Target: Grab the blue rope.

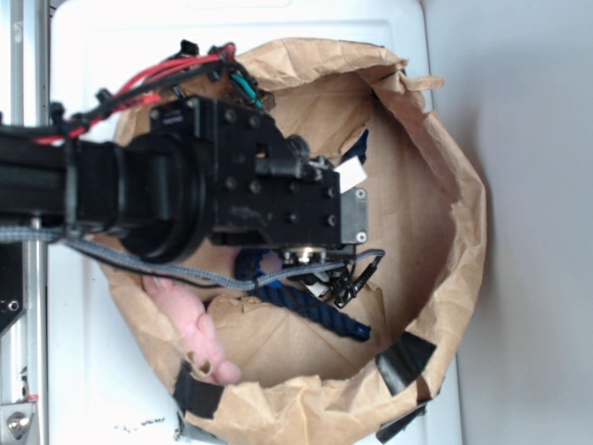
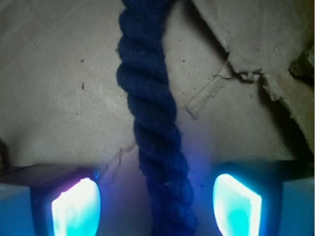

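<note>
Fingers (image 2: 76, 206) stand apart on either side of the blue rope (image 2: 152, 123), not touching it; the rope lies on the floor of the paper bag (image 1: 445, 176), with a pink toy (image 1: 199, 334) beside the rope, against the bag's wall

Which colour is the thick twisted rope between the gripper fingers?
Dark navy blue rope; the wrist view shows it best.

In the exterior view the arm is covering most of the blue rope (image 1: 320, 312), leaving only short stretches showing at centre, and is hiding the gripper's fingertips. In the wrist view the rope is running off the top and bottom edges.
</note>
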Robot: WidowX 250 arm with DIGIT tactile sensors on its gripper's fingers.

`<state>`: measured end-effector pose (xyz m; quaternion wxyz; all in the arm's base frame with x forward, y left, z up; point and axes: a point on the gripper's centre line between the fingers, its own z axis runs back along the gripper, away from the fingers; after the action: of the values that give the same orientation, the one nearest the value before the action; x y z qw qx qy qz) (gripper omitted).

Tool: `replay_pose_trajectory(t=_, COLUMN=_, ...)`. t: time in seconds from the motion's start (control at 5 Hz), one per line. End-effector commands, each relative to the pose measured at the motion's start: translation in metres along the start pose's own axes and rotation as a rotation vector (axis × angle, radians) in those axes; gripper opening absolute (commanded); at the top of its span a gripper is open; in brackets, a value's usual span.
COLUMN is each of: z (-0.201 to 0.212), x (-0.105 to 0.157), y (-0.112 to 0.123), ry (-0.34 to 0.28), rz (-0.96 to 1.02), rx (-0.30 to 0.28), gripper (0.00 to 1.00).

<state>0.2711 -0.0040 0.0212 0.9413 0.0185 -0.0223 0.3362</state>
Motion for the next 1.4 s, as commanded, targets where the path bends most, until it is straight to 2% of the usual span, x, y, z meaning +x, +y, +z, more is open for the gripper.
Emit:
replay_pose_trajectory(t=0.0, z=0.009, x=0.005, y=0.000, ry=-0.019, rz=0.008, rx=-0.022, gripper=0.00)
replay_pose_trajectory(t=0.4, z=0.009, x=0.005, y=0.000, ry=-0.027, rz=0.014, rx=-0.038, gripper=0.00)
replay_pose_trajectory(t=0.8, z=0.007, x=0.006, y=-0.001, ry=-0.065, rz=0.026, rx=-0.066, gripper=0.00)
replay_pose_trajectory(t=1.0, z=0.056, x=0.039, y=-0.008, ry=-0.103, rz=0.074, rx=-0.129, gripper=0.00)
replay_pose_trajectory(t=1.2, z=0.102, x=0.041, y=0.001, ry=-0.115, rz=0.090, rx=-0.163, gripper=0.00)
